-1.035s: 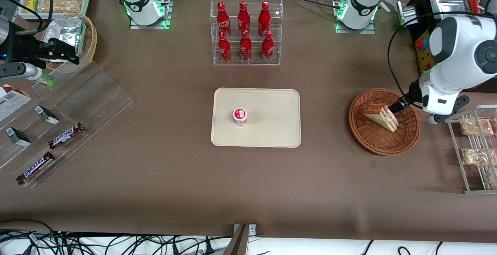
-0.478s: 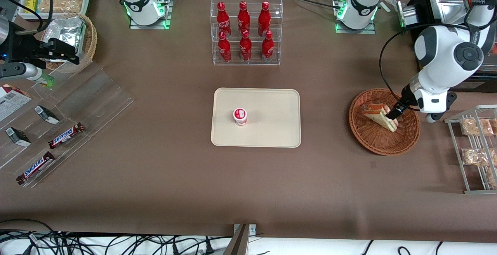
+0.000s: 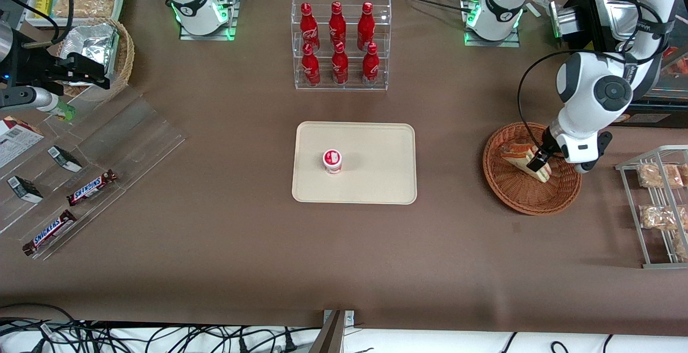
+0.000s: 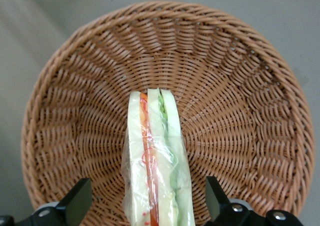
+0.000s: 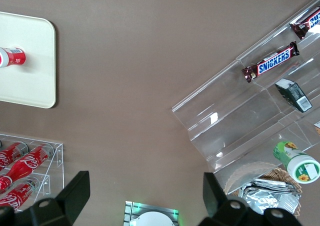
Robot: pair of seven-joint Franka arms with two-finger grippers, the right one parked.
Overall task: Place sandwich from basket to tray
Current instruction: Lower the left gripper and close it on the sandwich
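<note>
One sandwich (image 3: 524, 160) lay in the basket (image 3: 532, 202), toward the working arm's end of the table, wrapped in clear film and standing on edge with its filling layers facing up. Over the preceding second the left arm had come almost straight down, bringing the gripper (image 3: 537, 161) to a position directly over the sandwich's wide end. In the wrist view the sandwich (image 4: 155, 171) sat between the two fingers (image 4: 76, 202), which stood wide apart and clear of the bread on both sides; the gripper was open and held nothing. The sandwich had not shifted in that time. Judgement: the approach was nearly complete and alignment looked sound, so a short further descent and a closing of the fingers would be the next step. The tray (image 3: 376, 143) sat mid-table, well apart from the basket, carrying a small red-and-white cup (image 3: 332, 160); ample bare surface remained beside it.
</note>
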